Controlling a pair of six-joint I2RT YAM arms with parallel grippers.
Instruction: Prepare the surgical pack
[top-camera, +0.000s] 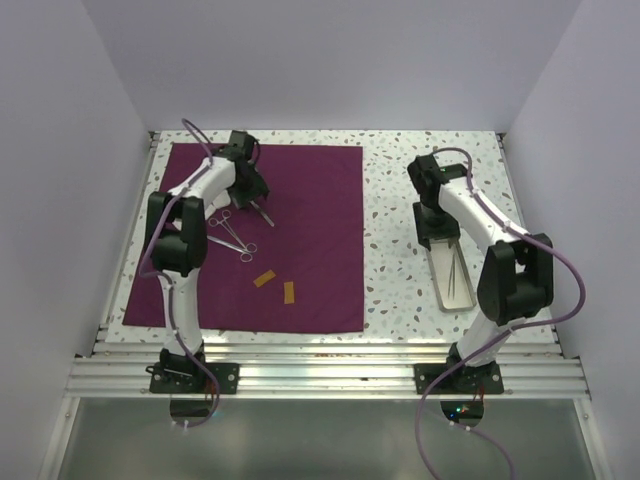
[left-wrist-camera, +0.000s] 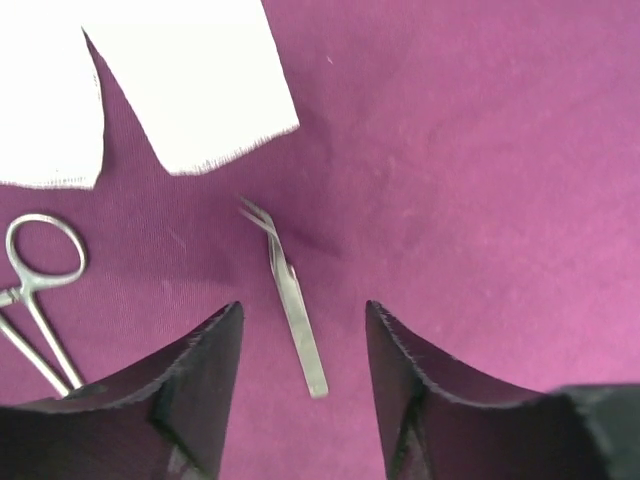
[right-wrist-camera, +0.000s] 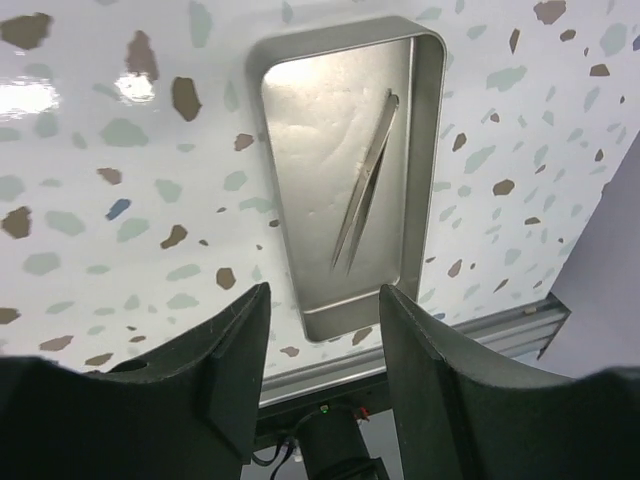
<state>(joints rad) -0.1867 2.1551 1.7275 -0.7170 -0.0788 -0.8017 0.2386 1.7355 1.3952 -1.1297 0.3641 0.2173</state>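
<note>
The surgical pack is a plum-purple cloth (top-camera: 310, 220) spread flat as a large square sheet on the left of the table. My left gripper (top-camera: 262, 195) hovers open over its far middle. In the left wrist view the cloth (left-wrist-camera: 470, 170) fills the frame, and the gripper (left-wrist-camera: 302, 315) straddles the end of bent silver tweezers (left-wrist-camera: 290, 300) without touching them. My right gripper (top-camera: 437, 232) is open and empty above the far end of a small silver tray (top-camera: 458, 298). In the right wrist view the gripper (right-wrist-camera: 323, 295) looks down on the tray (right-wrist-camera: 430, 150), which holds straight tweezers (right-wrist-camera: 365, 185).
Ring-handled forceps (top-camera: 232, 232) lie on the cloth left of the gripper, also seen in the left wrist view (left-wrist-camera: 40, 270). Two white gauze squares (left-wrist-camera: 190, 80) lie beyond the tweezers. Two orange tabs (top-camera: 265, 278) sit near the cloth's front. A metal rail (top-camera: 320, 365) borders the near edge.
</note>
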